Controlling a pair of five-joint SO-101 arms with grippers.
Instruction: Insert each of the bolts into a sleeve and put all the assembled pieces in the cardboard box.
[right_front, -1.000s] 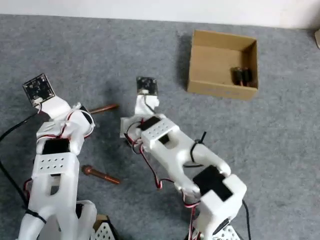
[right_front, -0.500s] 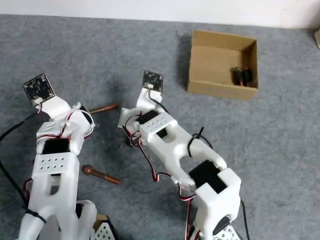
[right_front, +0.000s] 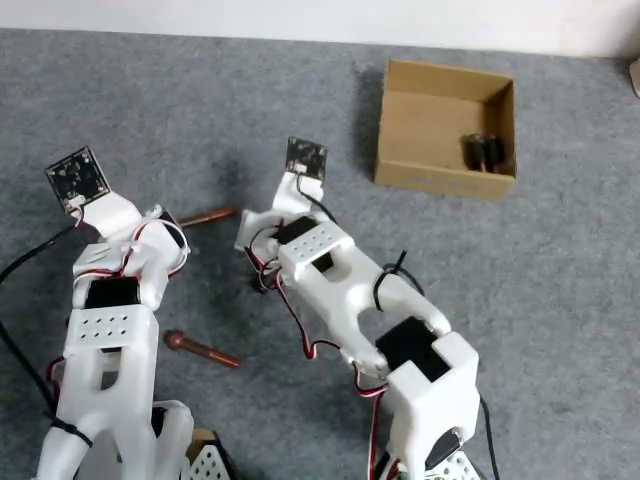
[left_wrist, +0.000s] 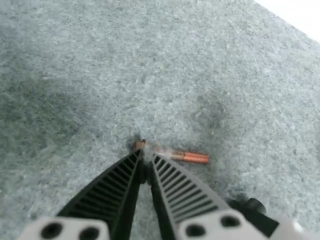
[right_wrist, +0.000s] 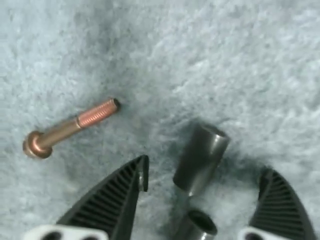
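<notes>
Carpet (right_front: 560, 300) covers the table, and all our parts lie on it. Our left gripper (left_wrist: 146, 161) is clenched to a thin slit. Its tips pinch nothing, and a bolt (left_wrist: 175, 155) lies beyond them. That bolt lies flat on the carpet, with its threads pointing away from the gripper. Our right gripper (right_wrist: 205, 171) is spread wide and sits low over the carpet. A dark sleeve (right_wrist: 201, 156) lies tilted between its fingers and touches neither of them. A second sleeve (right_wrist: 196, 224) sits just beside the first one's nearer end, and we can see into its open mouth. A second bolt (right_wrist: 70, 127) lies free near the sleeves but apart from both, with its threaded end toward them. From the high view we place it between the two arms, closer to the left one. The box (right_front: 430, 105) stands well apart on the far right side, and assembled pieces (right_front: 485, 152) lie in its right-hand end, close to the wall.
</notes>
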